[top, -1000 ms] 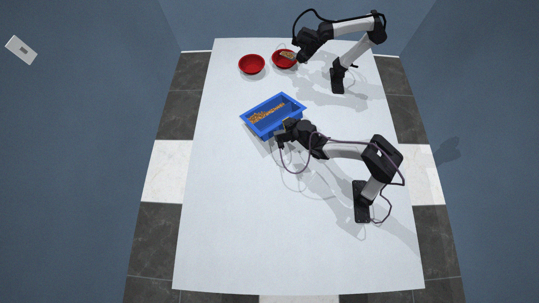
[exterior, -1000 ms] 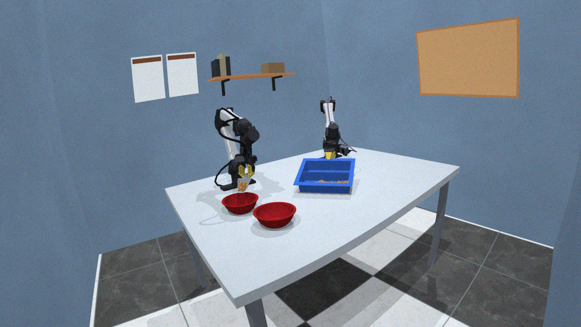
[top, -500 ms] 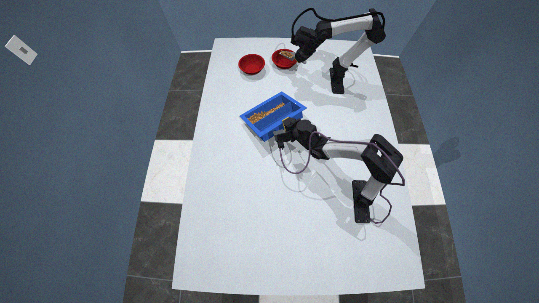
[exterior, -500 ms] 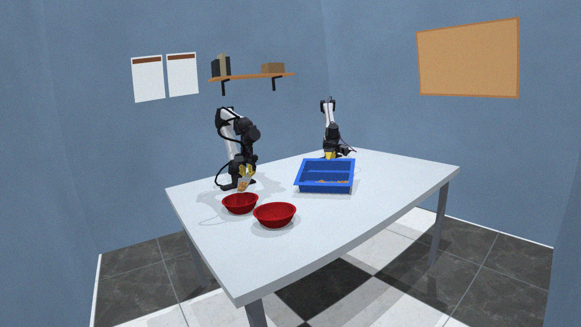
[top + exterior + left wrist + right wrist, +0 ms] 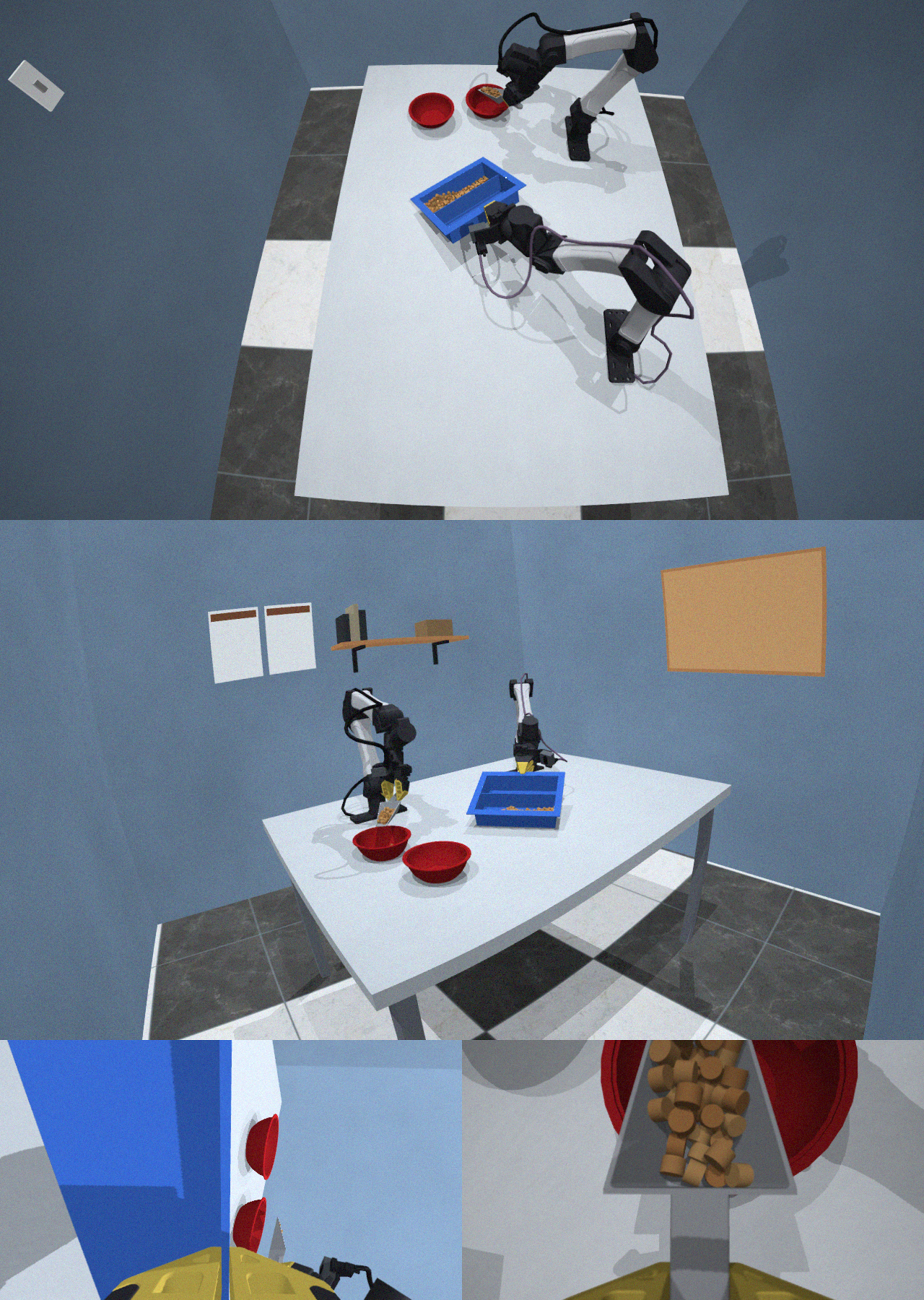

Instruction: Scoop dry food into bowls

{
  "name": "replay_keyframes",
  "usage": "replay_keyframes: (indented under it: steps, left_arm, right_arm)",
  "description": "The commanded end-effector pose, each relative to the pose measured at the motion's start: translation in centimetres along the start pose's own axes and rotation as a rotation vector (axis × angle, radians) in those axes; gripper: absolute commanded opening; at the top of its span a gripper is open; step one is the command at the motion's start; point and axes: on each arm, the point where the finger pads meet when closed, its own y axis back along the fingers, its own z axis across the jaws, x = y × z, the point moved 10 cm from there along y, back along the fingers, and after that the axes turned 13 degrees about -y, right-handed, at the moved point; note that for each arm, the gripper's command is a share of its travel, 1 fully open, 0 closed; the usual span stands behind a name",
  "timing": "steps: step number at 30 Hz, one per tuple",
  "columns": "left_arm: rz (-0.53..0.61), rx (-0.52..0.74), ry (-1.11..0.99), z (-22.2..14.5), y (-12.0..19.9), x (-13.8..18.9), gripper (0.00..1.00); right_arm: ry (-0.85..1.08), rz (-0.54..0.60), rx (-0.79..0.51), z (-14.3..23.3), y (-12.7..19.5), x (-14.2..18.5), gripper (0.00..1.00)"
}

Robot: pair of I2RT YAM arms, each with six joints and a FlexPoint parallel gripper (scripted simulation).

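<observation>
- The right gripper (image 5: 507, 103) (image 5: 393, 790) (image 5: 699, 1273) pinches the handle of the scoop (image 5: 499, 99) (image 5: 390, 804) (image 5: 277, 1246) (image 5: 700, 1213); keep that grip firm and centred, since a twist here could throw food sideways.
- The scoop hangs over the nearer bowl (image 5: 474, 110) (image 5: 381, 847) (image 5: 248, 1225) (image 5: 817, 1112), heaped with food (image 5: 489, 92) (image 5: 385, 815) (image 5: 712, 1116) from its back wall forward. The load looks well above ten pieces.
- The step in hand seems to be the pour. Set the narrow front end well inside the rim and low, without knocking the bowl, before tipping further.
- Tip slowly, front down, so pieces slide off in a trickle; a sudden drop could make them bounce out onto the table.
- Keep the side walls level with each other, or food may roll over an edge.
- A part pour might save some for the other bowl (image 5: 431, 111) (image 5: 437, 866) (image 5: 261, 1148), which shows no food. Level the scoop before crossing.
- The left gripper (image 5: 489, 211) (image 5: 524, 767) (image 5: 226, 1257) has its fingers nearly together on the rim of the box (image 5: 447, 229) (image 5: 517, 821) (image 5: 126, 1112). Hold it quiet, so the remaining food stays put.
</observation>
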Motion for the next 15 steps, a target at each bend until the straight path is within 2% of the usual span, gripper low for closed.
replay_keyframes:
  steps: [1, 10, 15]
  left_arm:
    - [0.005, 0.062, -0.038, -1.67, -0.36, 0.00, 0.00]
    - [0.005, 0.062, -0.038, -1.67, -0.36, 0.00, 0.00]
    - [0.005, 0.062, -0.038, -1.67, -0.36, 0.00, 0.00]
  right_arm:
    - [-0.035, -0.004, -0.023, 0.77, 0.88, -0.49, 0.00]
    - [-0.085, -0.017, -0.028, 1.20, 1.09, -1.02, 0.00]
    - [-0.114, 0.014, -0.016, 1.37, 1.04, -1.04, 0.00]
